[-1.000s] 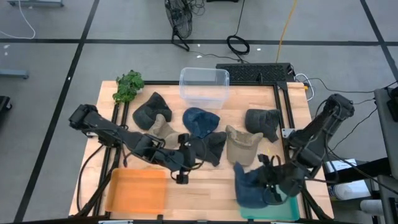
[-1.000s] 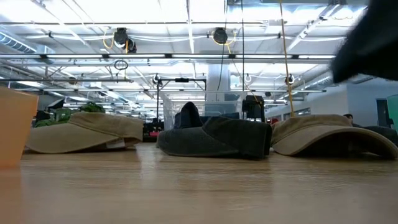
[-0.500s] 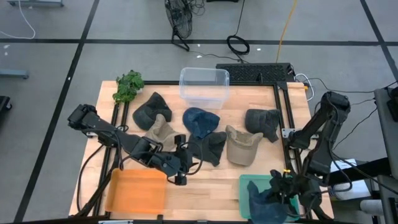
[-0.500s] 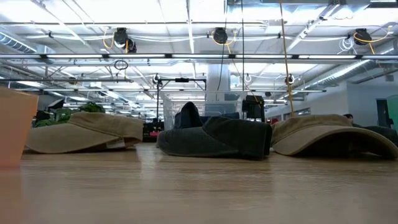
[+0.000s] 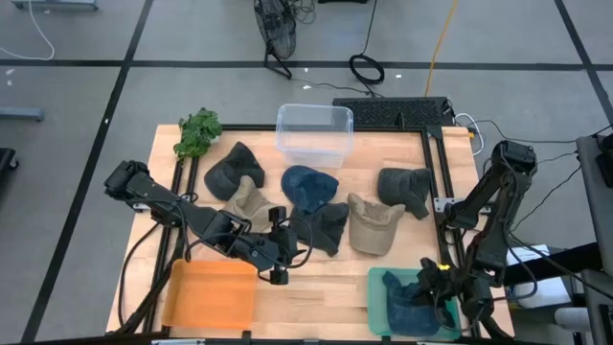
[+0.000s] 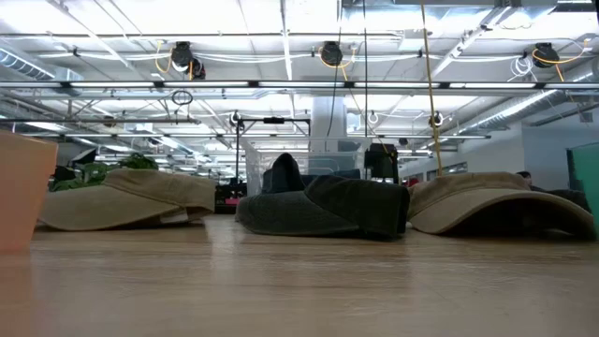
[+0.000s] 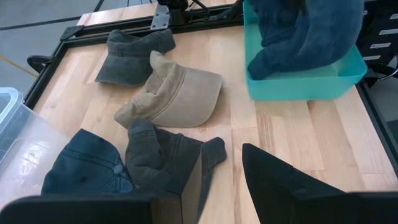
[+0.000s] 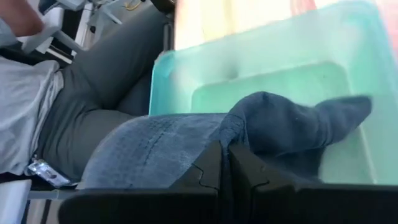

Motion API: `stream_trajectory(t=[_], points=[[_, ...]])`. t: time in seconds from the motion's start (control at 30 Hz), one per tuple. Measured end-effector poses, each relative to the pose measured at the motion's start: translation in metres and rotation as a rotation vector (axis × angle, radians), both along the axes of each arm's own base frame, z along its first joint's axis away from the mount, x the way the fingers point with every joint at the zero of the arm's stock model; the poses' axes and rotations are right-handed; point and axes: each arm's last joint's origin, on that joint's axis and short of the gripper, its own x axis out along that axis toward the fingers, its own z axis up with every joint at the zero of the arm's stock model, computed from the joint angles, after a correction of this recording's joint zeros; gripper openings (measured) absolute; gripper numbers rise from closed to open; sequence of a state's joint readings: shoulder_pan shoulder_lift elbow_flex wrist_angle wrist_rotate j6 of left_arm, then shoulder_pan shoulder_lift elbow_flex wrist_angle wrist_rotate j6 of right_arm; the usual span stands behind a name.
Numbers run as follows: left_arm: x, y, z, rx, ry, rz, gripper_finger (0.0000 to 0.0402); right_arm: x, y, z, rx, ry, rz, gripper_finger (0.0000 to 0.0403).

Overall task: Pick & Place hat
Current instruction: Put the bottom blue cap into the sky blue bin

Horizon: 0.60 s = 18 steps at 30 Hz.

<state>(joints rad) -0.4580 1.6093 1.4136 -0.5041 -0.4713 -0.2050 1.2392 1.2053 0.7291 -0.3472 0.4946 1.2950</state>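
Note:
The blue hat (image 5: 410, 301) lies bunched in the teal bin (image 5: 377, 284) at the table's near right corner, also seen in the left wrist view (image 7: 305, 31). My right gripper (image 5: 433, 287) is over the bin, shut on the hat (image 8: 225, 167). My left gripper (image 5: 290, 249) hovers open beside a dark grey hat (image 5: 326, 228) at mid-table; bare wood and part of the hat show between its fingers (image 7: 221, 186). A tan hat (image 7: 177, 93) rests brim-down on the table near it. My right gripper pinches a raised fold of the blue hat's cloth (image 8: 239, 132) between its two shut fingers, slanting down from the table's right side. The hat sags below the fingers, and its lower part (image 7: 280, 59) rests inside the teal bin.
More hats lie across the middle: dark grey (image 5: 233, 169), tan (image 5: 247, 197), blue (image 5: 310, 186), dark grey (image 5: 404, 186). A clear container (image 5: 314, 134) and a green plant (image 5: 198, 132) stand at the far edge. An orange bin (image 5: 211, 293) sits near left.
My right gripper has carried the blue hat toward the table's near right corner and down, rolling as it went. The hat, earlier hanging over the wood just left of the teal bin, now sits inside it. The gripper stays shut.

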Motion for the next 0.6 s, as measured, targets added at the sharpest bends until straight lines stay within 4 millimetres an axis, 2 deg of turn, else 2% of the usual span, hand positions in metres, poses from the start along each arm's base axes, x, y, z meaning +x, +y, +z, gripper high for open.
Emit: stream_trajectory(t=[0.3, 0.43, 0.6], points=[[0.0, 0.0, 0.0, -0.005, 0.001, 0.003, 0.0129, -0.004, -0.006, -0.025, 0.099, 0.084, -0.018, 0.0005], [0.0, 0.0, -0.001, -0.005, 0.001, 0.003, 0.0129, -0.005, -0.007, -0.027, 0.113, 0.091, -0.024, 0.003], [-0.001, 0.001, -0.011, 0.003, 0.022, 0.003, 0.0129, -0.005, -0.007, -0.027, 0.132, 0.111, -0.026, 0.0077]])
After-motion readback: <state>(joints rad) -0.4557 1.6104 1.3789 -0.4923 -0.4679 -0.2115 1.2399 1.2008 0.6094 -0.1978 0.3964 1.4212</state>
